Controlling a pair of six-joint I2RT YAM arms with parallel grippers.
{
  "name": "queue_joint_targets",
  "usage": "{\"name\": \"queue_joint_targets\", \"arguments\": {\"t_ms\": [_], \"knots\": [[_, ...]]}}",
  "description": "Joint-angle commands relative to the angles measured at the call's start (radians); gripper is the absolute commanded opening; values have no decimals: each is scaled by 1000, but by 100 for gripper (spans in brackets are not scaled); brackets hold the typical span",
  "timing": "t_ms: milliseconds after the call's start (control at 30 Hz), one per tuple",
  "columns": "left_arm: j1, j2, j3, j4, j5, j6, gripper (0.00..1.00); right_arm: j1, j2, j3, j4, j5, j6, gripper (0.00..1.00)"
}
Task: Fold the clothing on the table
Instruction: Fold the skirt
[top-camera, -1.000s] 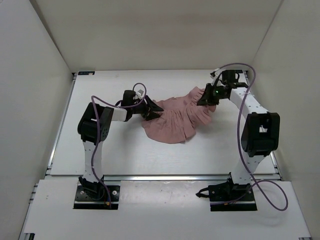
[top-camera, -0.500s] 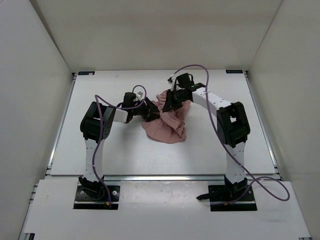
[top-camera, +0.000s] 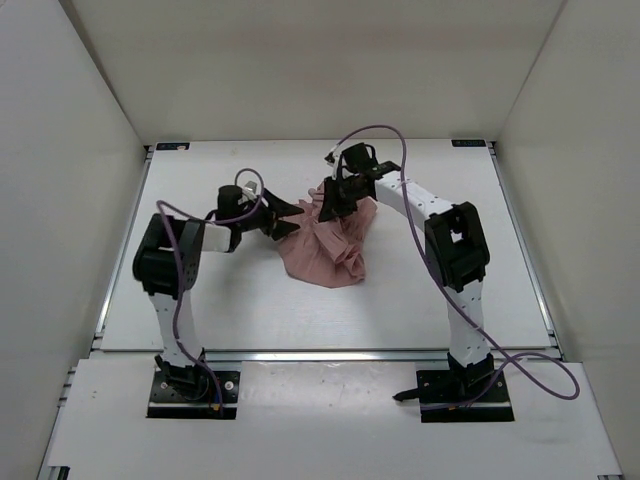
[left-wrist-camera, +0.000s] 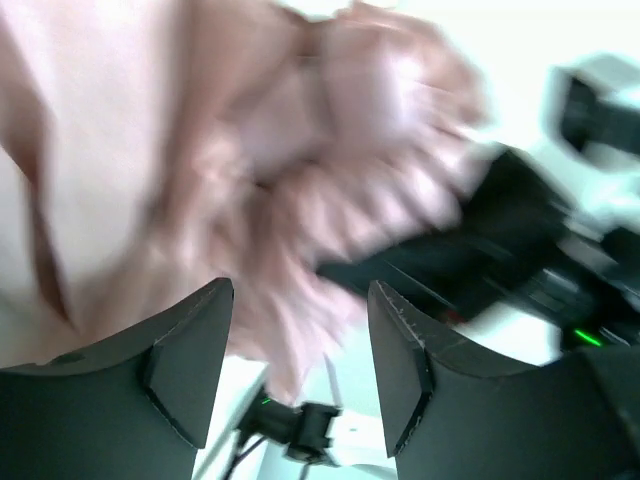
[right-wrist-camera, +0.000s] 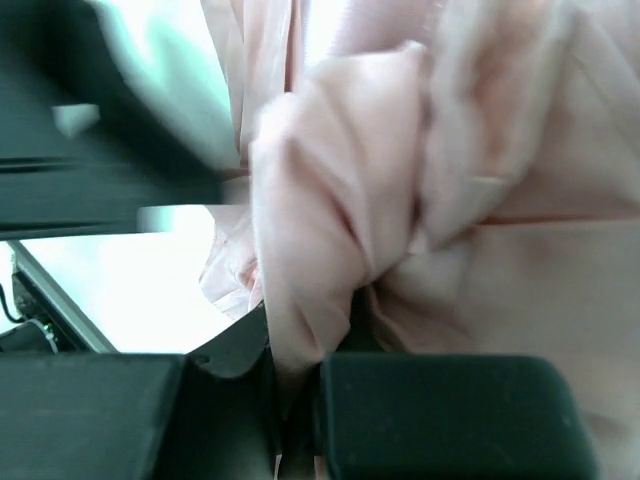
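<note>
Pinching a fold of the dusty-pink skirt (right-wrist-camera: 330, 250) between the closed jaws of my right pincer (right-wrist-camera: 298, 395), I have the cloth gripped at its far edge, near the middle of the worktop (top-camera: 200, 300). From above, the skirt lies bunched in a rumpled heap. Most of it rests on the white surface on the near side of my right pincer, its gathered pleats crumpled together. My left pincer (top-camera: 288, 218) sits at the skirt's left edge with its jaws spread wide. In its own camera both fingers (left-wrist-camera: 185, 350) stand apart with the fabric beyond them and nothing pressed between them. That view is blurred, so I cannot tell whether the tips touch the cloth. The dark body of my right arm (left-wrist-camera: 470, 250) crosses that view just behind the ruffles. My two pincers are close together, with the skirt's far-left corner between them.
</note>
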Motion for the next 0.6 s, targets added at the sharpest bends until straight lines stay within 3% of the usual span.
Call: {"name": "queue_joint_targets", "arguments": {"t_ms": [0, 200, 300, 433, 500, 567], "knots": [[61, -238, -63, 71, -14, -50, 66, 5, 18, 74, -26, 35, -29, 0], [144, -516, -172, -18, -107, -45, 66, 82, 103, 222, -116, 96, -85, 6], [176, -611, -201, -101, -152, 4, 66, 126, 155, 319, -193, 101, -137, 25], [234, -708, -247, -155, -186, 17, 66, 174, 120, 370, -210, 167, -176, 58], [256, -743, -269, -169, -183, 22, 65, 180, 85, 348, -193, 173, -170, 67], [260, -775, -289, -189, -189, 21, 66, 171, -6, 304, -166, 168, -158, 68]]}}
